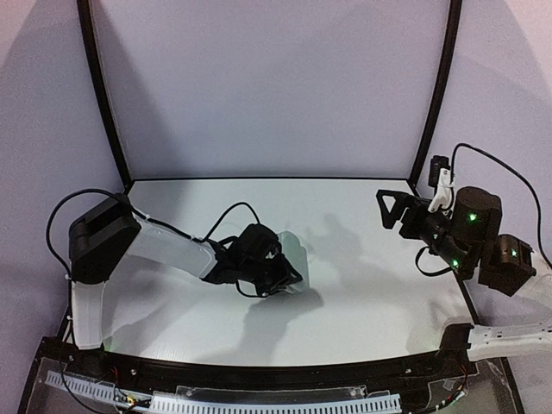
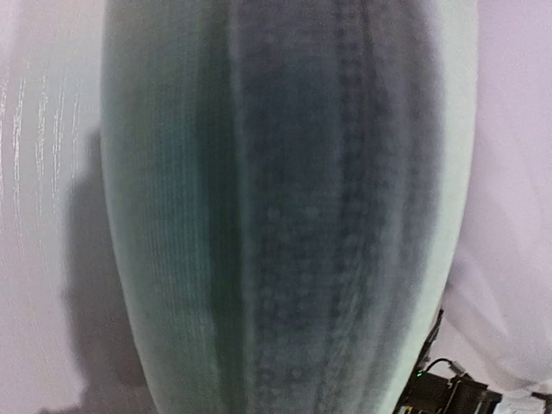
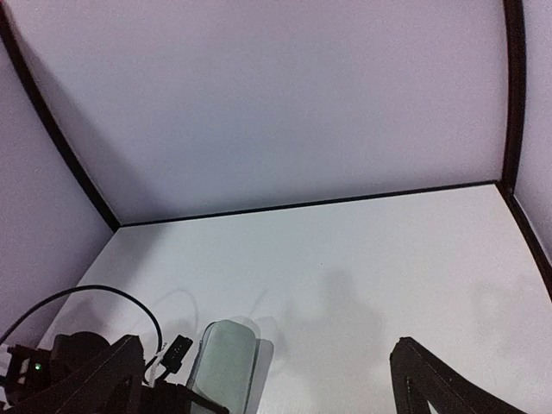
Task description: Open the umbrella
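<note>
The left pincer (image 1: 280, 274) is closed partway on the pale oblong case (image 3: 226, 362), probably steadying the umbrella inside, so the wide-open, empty right pincer (image 3: 266, 349) can reach it.

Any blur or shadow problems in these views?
Left wrist: the pale oblong case fills the frame, too close, soft and blurred. Top external: in focus; dark arm shadows on the table. Right wrist: sharp, with a faint shadow mid-table.
</note>
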Robot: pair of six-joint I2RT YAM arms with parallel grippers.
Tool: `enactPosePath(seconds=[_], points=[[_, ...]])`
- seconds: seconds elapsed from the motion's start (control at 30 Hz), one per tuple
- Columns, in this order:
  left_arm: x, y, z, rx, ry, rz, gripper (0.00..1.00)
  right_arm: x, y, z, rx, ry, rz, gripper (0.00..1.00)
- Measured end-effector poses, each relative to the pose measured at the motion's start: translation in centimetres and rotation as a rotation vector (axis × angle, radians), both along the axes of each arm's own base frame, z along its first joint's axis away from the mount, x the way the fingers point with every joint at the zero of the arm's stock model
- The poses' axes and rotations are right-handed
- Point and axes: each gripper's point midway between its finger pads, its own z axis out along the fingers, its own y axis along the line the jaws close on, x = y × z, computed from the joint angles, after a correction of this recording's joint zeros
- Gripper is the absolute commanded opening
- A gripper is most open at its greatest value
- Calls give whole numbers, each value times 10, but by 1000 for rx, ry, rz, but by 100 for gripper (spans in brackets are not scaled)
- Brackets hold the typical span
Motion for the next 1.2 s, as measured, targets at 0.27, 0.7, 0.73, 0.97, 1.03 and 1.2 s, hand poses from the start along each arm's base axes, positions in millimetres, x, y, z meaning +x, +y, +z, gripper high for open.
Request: enactPosePath(seconds=[0.27,0.7,0.73,0.97,1.03,1.2], points=[[6,7,15,2,-18,56,98,4,0,-24,-3,84,-38,99],[-13,114,82,214,-137,210,99,38,50,-92,-87,377,91,99],[-13,119,87,220,-149,216,99,41,54,-100,-82,407,105,99],[-7,134,102,280,-206,211,99,57,91,-158,-93,638,215,96],[0,132,103,303,-209,207,99,59,104,-166,-95,672,266,95],[10,137,95,357,-197,214,99,59,143,-167,-63,693,437,96]])
